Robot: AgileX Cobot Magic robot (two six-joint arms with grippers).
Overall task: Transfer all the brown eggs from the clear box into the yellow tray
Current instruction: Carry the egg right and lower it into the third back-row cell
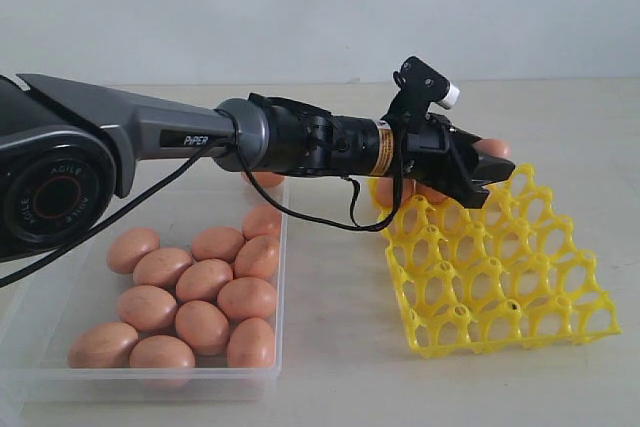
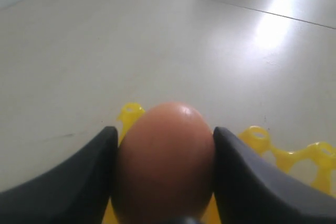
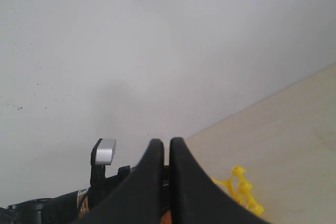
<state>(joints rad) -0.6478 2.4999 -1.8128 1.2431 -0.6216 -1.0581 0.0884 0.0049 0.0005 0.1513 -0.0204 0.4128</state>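
left gripper (image 1: pixel 486 169) clamps smooth oval egg (image 2: pixel 165 156) over yellow plastic lattice tray (image 1: pixel 500 277); right gripper (image 3: pixel 163 153) pinched closed, empty.

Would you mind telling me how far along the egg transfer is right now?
Early on. Done: at least one egg seems to sit in the tray's far row, partly hidden by the arm. In hand: the left gripper holds an egg over the tray's far side. Left: about a dozen eggs lie in the box; most of the tray is empty.
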